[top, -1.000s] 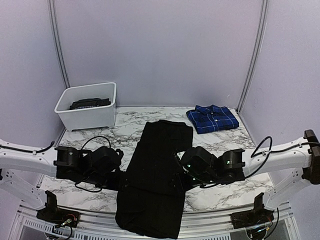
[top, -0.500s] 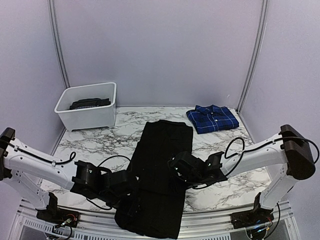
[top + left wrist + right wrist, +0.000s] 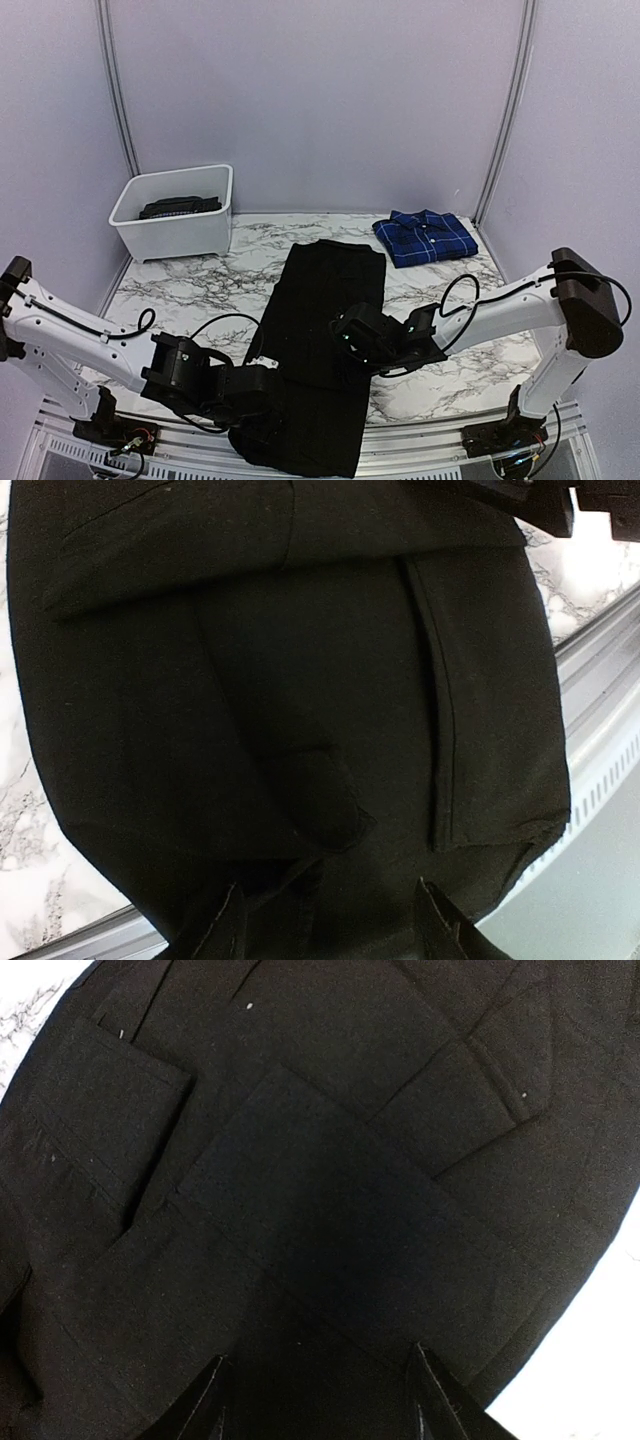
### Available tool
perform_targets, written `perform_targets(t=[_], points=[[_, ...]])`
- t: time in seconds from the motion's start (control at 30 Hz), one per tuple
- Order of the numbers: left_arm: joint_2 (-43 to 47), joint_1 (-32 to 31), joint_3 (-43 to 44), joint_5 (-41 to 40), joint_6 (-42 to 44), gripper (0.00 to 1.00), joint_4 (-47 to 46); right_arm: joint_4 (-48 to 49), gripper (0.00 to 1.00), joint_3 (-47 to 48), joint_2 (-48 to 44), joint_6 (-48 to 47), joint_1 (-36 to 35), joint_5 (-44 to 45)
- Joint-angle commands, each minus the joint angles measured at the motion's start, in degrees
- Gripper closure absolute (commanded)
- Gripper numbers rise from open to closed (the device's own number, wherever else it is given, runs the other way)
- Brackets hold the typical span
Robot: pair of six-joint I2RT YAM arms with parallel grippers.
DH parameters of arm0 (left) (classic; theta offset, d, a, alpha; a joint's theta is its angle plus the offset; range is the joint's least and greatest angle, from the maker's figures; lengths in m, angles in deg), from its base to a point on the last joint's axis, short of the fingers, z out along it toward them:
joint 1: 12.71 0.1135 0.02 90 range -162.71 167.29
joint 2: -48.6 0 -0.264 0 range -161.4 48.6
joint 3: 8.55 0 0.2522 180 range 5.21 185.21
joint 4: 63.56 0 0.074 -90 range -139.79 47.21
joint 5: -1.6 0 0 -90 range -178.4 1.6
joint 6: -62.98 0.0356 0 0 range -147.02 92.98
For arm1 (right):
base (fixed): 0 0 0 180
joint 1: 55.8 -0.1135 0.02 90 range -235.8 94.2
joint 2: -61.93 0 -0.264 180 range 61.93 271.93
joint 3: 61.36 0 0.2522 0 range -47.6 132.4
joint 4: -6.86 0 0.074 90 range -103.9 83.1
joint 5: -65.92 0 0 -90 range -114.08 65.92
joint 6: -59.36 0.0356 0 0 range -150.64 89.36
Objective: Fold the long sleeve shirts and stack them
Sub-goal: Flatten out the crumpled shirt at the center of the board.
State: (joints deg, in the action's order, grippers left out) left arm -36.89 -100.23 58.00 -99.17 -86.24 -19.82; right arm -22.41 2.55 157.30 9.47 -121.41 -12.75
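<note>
Far left: white bin (image 3: 175, 215) on the marble bench (image 3: 190, 285), with a dark item (image 3: 180, 207) inside. Cannot tell what it is.

Left claw (image 3: 325, 932): fingers spread, low over the near end of the black shirt (image 3: 320, 330), nothing pinched between them. A hem and a folded seam show just ahead of the tips.

Black shirt lies in the middle of the bench as one long narrow strip running near to far. Its near end droops over the bench's near edge. Sleeves look tucked in: layered panels and a cuff show in both wrist views.

Right claw (image 3: 318, 1400): fingers spread, hovering over the strip's middle from its right side, gripping nothing.

Far right: blue plaid shirt (image 3: 425, 237), a neat flat rectangle with the collar up, well apart from the black one.

Progress, as judged:
- Plaid shirt looks fully folded.
- Black shirt looks partway: lengthwise folds made, crosswise folds not yet.
- Stacking not done; the two lie apart.

Count:
- Shirts on the bench: two, one black and one plaid.
- Bins: one.
- Claws: two.
</note>
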Motion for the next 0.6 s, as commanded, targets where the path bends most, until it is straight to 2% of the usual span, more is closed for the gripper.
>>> perform_targets(t=[0.0,0.23,0.33,0.43,0.57], points=[[-2.9,-0.7,1.2,-3.9,-1.2,0.41,5.5,0.4,0.46,1.7,0.9,-0.7,0.3,1.5],[-8.4,-0.8,4.1,-5.5,0.9,0.28,5.4,1.0,0.46,1.9,2.9,-0.7,1.9,2.7],[-10.6,-0.7,5.6,-6.5,1.8,0.28,5.5,1.7,0.46,2.3,4.0,-1.1,3.3,2.7],[-12.1,-0.6,5.7,-8.2,2.0,0.37,5.8,1.7,0.47,3.0,5.3,-2.0,4.4,3.0],[-13.0,-0.6,6.2,-8.7,2.3,0.64,6.1,1.9,0.47,3.5,6.1,-3.0,6.5,2.9]])
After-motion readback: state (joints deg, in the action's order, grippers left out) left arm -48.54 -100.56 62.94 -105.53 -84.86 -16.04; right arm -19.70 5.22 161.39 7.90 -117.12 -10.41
